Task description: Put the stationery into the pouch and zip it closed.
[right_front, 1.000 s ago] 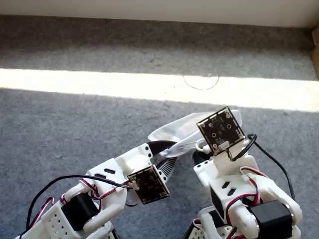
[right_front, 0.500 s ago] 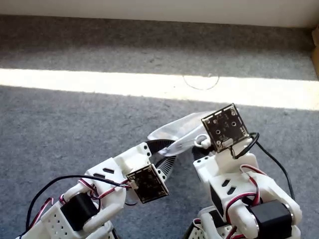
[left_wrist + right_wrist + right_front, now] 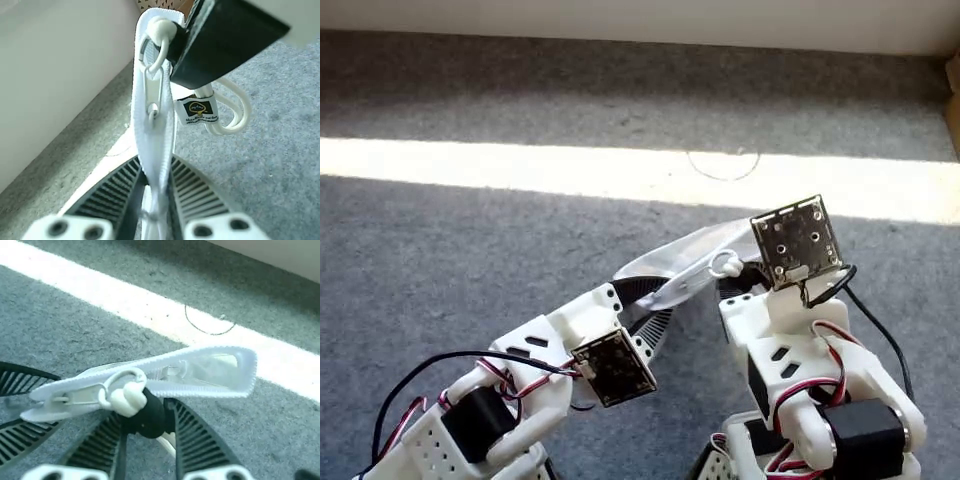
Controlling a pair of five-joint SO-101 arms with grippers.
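translucent white pouch, looped zip cord, grey carpet

Overhead looks down — both wrist cameras face the pouch closely.

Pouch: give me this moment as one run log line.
pouch: held between both grippers | left gripper: shut on pouch end | right gripper: shut on zipper pull | slider: near left gripper

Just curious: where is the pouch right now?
In the high view the pouch sits centre, between the two arms over the grey carpet: left gripper clamps one end, right gripper holds its zip pull.
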